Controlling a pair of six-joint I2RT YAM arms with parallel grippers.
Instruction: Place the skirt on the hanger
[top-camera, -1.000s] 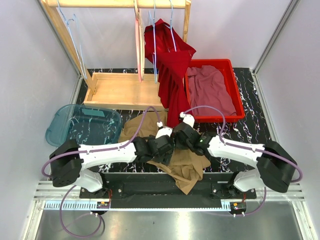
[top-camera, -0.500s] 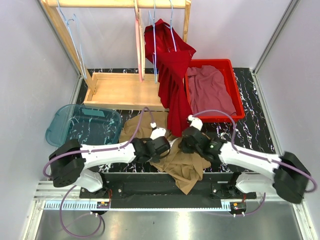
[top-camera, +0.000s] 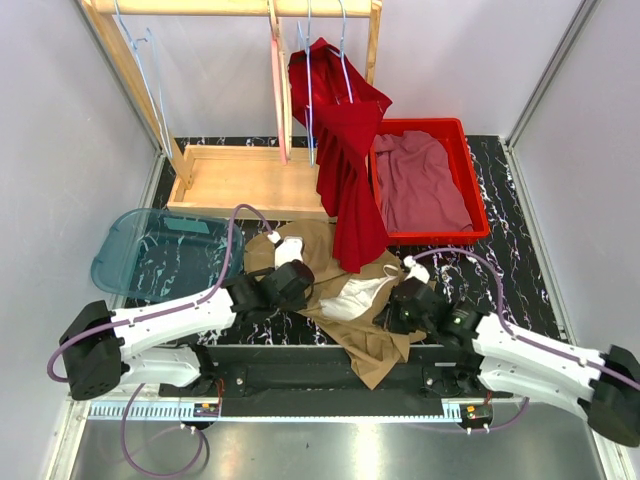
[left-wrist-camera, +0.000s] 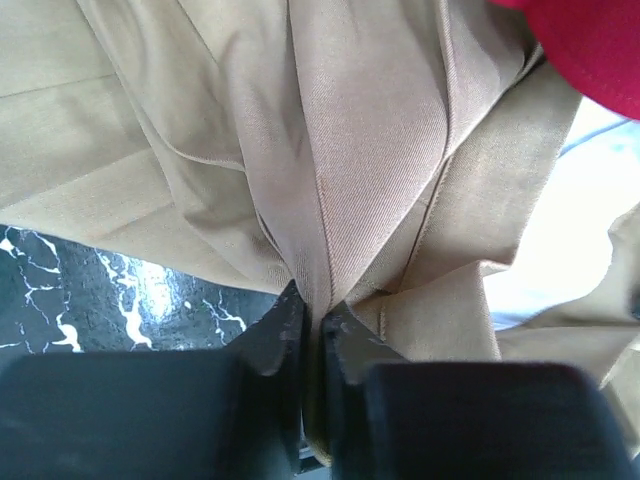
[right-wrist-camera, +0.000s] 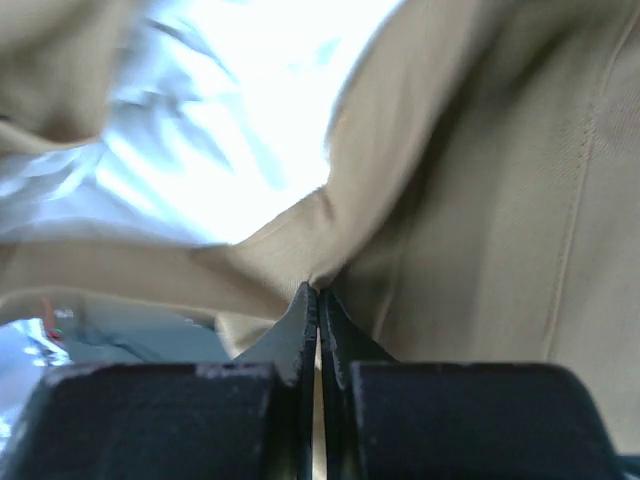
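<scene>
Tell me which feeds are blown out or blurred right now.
Right wrist: the white lining is blown out, and the cloth is soft and blurry. Left wrist: tan skirt sharp, glare on the table. Top external: evenly lit, in focus.

Skirt (left-wrist-camera: 370, 130) matt tan twill cloth; rack (top-camera: 240, 180) bare wood; table (top-camera: 515, 210) glossy marbled.

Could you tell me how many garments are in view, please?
3: the tan skirt on the table; a red garment hanging on the rack; a mauve garment in the red bin, possibly hiding others.
</scene>
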